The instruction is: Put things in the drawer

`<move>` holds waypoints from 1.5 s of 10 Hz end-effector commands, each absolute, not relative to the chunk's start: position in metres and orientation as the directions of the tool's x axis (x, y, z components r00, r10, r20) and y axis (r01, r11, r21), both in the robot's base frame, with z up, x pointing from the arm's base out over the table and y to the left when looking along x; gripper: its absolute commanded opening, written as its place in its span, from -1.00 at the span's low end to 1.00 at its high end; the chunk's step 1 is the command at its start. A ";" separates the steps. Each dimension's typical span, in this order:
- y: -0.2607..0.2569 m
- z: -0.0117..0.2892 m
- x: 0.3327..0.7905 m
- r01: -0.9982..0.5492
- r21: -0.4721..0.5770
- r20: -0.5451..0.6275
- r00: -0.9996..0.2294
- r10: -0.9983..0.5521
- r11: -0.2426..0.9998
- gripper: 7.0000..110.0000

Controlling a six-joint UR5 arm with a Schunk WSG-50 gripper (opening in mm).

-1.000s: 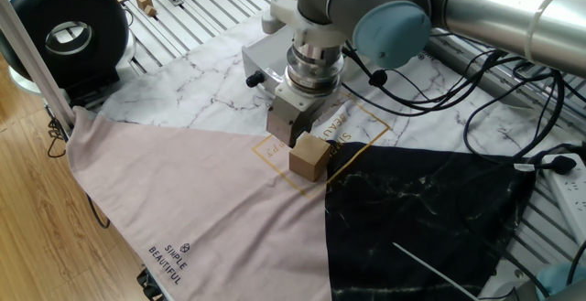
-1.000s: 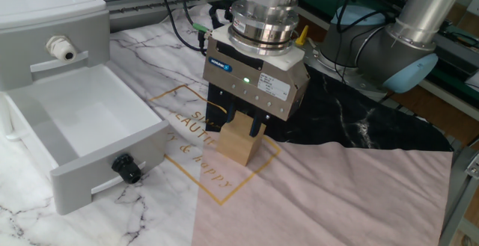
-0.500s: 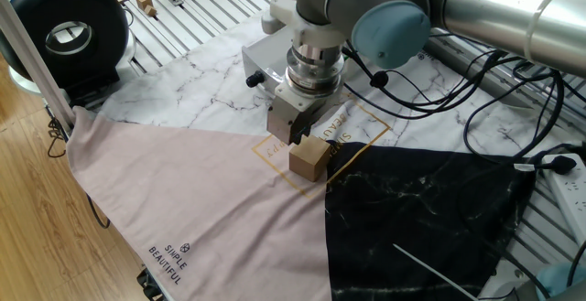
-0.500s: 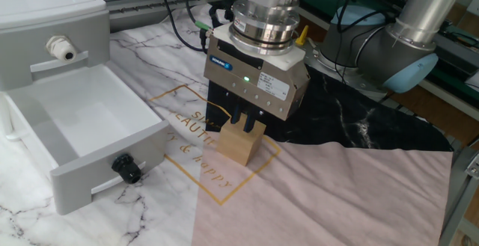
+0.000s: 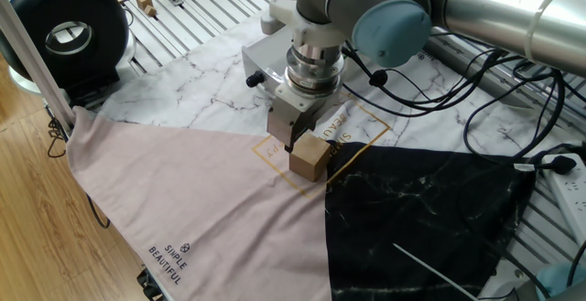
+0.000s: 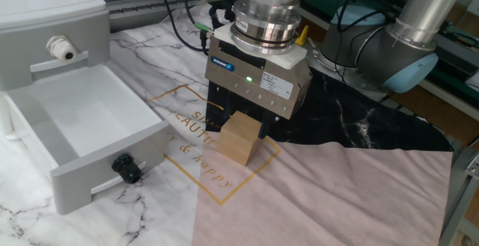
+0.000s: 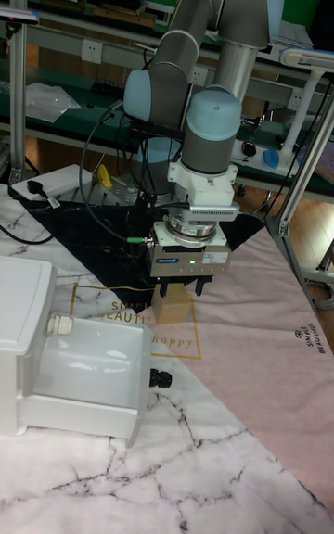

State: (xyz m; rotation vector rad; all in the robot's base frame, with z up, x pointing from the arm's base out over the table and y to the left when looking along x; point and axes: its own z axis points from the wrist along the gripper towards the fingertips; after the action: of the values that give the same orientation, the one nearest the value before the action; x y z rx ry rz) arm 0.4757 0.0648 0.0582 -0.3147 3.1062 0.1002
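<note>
gripper point(image 6: 243, 128) directly above the tan cube point(image 6: 239, 137), fingers opening above its top; not closed on it; open drawer point(image 6: 78, 126) lies beside.

We see the cube point(image 6: 239, 138) sitting on the cloth point(image 6: 329, 194) that covers the tabletop point(image 5: 174, 36), inside the printed square outline point(image 6: 186, 143). The pincer point(image 6: 245, 123) stands directly over the cube, its fingertips still above the cube's top. In the other fixed view the drawer point(image 6: 84, 136) is pulled out to the left of the cube, well apart from it, its knob point(image 6: 126, 168) facing forward. The cabinet point(image 6: 45, 22) rises behind the drawer. The arm point(image 6: 389, 40) stretches away behind the pincer.
</note>
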 end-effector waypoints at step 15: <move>0.052 0.042 0.472 -0.196 0.020 0.026 -0.980 -0.196 0.980 0.15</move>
State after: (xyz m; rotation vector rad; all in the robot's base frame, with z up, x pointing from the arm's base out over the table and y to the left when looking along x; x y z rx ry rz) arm 0.4701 0.0521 0.0408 -0.3197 3.1560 0.0160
